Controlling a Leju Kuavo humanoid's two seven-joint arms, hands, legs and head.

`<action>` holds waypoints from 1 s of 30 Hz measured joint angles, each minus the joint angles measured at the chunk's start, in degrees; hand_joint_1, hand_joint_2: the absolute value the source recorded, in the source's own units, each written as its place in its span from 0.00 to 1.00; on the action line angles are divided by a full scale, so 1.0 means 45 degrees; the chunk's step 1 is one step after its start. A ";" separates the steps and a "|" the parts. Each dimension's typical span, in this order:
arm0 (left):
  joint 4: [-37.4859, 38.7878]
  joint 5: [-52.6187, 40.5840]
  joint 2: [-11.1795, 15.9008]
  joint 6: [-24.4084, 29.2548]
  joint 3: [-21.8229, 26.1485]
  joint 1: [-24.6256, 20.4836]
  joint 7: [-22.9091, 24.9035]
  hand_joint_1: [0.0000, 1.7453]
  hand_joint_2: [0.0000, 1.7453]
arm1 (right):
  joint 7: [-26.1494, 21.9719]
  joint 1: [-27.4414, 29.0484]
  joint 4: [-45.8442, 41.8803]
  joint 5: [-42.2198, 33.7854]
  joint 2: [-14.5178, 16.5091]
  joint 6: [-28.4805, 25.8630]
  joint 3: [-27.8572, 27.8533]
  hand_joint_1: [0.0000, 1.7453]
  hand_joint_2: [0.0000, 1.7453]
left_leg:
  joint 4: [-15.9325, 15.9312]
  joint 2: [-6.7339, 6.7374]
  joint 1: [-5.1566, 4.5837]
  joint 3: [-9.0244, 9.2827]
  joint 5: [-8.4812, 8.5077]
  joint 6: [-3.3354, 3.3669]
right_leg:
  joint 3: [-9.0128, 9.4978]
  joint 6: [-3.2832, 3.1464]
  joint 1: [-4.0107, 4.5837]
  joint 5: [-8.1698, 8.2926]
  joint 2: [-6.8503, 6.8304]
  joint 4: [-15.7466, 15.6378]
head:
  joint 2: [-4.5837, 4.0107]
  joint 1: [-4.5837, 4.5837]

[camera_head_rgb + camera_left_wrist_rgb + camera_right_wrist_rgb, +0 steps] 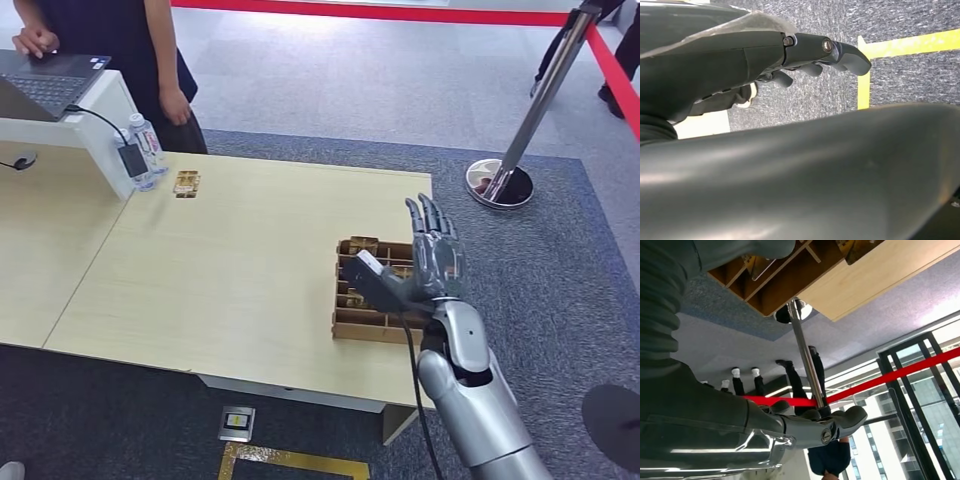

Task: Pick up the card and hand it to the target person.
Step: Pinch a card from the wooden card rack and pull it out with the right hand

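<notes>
Two arms belong to this robot, and they are doing very different things. Starting at the far left of the head view, a person point(151, 60) is standing behind the table point(226, 270), beside a laptop point(49, 80) and a water bottle point(147, 145); a small wooden piece point(186, 184) is lying just right of the bottle. Further right, a slotted wooden holder point(370, 295) is sitting near the table's right end, and I judge the card to be somewhere in its slots, with one showing clearly at the back left. The right hand point(430, 260) is hovering above that holder, fingers spread and pointing up, thumb reaching out over the slots, gripping nothing. So the holder is lying directly beneath and slightly left of this hand, its slots running roughly across the table. The left hand point(810, 57) is hanging low over the carpet, fingers loosely apart and holding nothing, well away; the right hand is clearly nearer.
</notes>
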 joint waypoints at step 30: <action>0.0000 -0.0027 0.0000 -0.0033 0.0000 0.0003 0.0151 0.00 0.00 | 0.1052 -0.0393 0.1476 0.0935 -0.0041 0.0788 0.0178 0.28 1.00 | 0.0001 0.0001 0.0000 0.0001 0.0000 0.0000 | -0.0002 0.0000 0.0000 0.0000 0.0000 0.0000 | 0.0000 0.0002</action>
